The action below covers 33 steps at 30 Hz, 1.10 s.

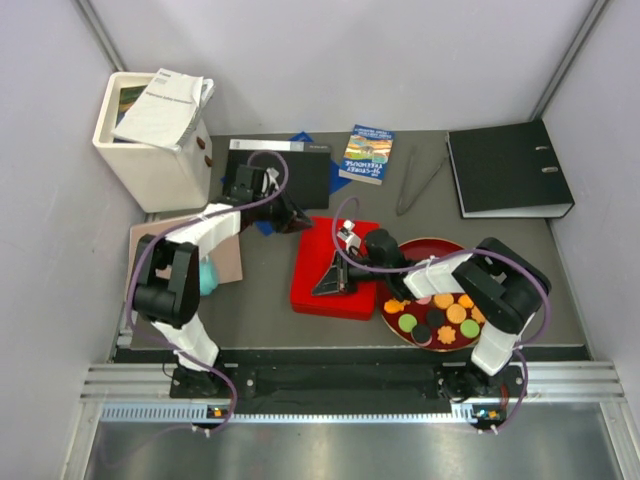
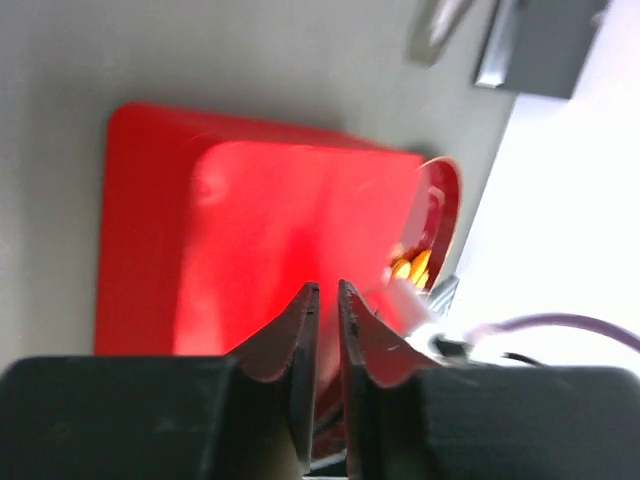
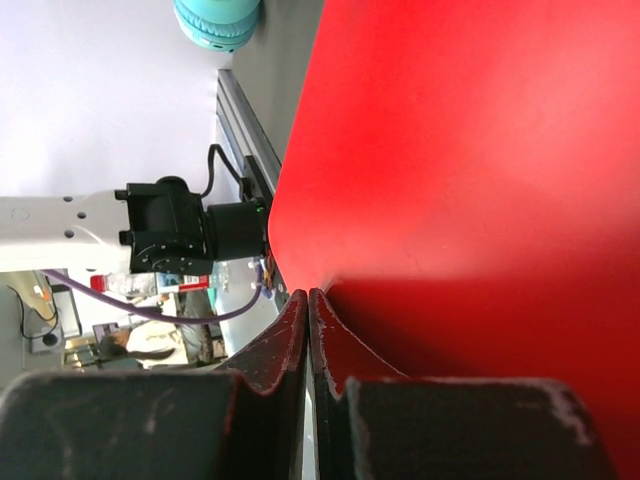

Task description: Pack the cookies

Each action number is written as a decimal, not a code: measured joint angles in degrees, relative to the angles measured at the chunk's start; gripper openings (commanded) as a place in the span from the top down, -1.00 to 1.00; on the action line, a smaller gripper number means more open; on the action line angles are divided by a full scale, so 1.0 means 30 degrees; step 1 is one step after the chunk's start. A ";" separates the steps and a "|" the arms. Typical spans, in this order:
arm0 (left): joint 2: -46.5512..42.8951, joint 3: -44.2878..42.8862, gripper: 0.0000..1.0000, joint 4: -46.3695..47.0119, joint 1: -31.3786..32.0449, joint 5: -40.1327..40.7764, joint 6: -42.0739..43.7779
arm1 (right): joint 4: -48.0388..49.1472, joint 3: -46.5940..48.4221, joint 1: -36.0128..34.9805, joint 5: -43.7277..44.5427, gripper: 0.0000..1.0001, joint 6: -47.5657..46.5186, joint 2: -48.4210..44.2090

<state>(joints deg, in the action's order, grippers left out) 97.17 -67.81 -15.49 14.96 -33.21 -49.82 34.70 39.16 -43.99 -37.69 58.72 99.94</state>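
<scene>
On the round dark-red plate, at the right of the table, the cookies are laid flat in orange, green, black and pink, partly covered by the right arm. A red box is set just left of the plate. The right gripper is held over this box with its jaws pressed together and nothing seen between them; the right half of its wrist view is mostly filled by the red surface. The left gripper is held near the box's far left corner, its jaws parted by a narrow slit, and nothing is gripped. A black binder, tongs and a booklet are seen along the far edge.
</scene>
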 measured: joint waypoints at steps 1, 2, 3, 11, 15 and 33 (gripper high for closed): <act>0.0313 0.0554 0.72 0.0590 0.0007 -0.0277 -0.0109 | 0.0000 0.0000 0.0000 -0.0007 1.00 -0.0029 0.0000; 0.0612 0.1180 0.75 0.0918 0.0000 -0.0495 -0.0240 | 0.0000 0.0000 0.0007 -0.0015 1.00 -0.0044 0.0000; 0.0896 0.1836 0.75 0.1217 0.0000 -0.0699 -0.0342 | 0.0000 0.0000 0.0015 -0.0029 1.00 -0.0051 0.0000; 0.1749 0.3220 0.78 0.2900 -0.0255 -0.2936 -0.0648 | -0.0714 0.0124 0.0095 0.0044 1.00 -0.0248 -0.0015; 0.1785 0.3286 0.65 0.3111 -0.0430 -0.3228 -0.0641 | -0.1996 0.0503 0.0102 0.0153 1.00 -0.0787 -0.0372; -0.1333 -0.2361 -0.04 -0.3184 -0.1005 0.1712 0.2055 | -1.5045 0.9056 0.0204 0.7555 -0.22 -0.7723 -0.8903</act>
<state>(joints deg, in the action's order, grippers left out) 93.17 -74.89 -25.04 11.94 -28.08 -43.66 -10.44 66.32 -43.38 -15.03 35.55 73.23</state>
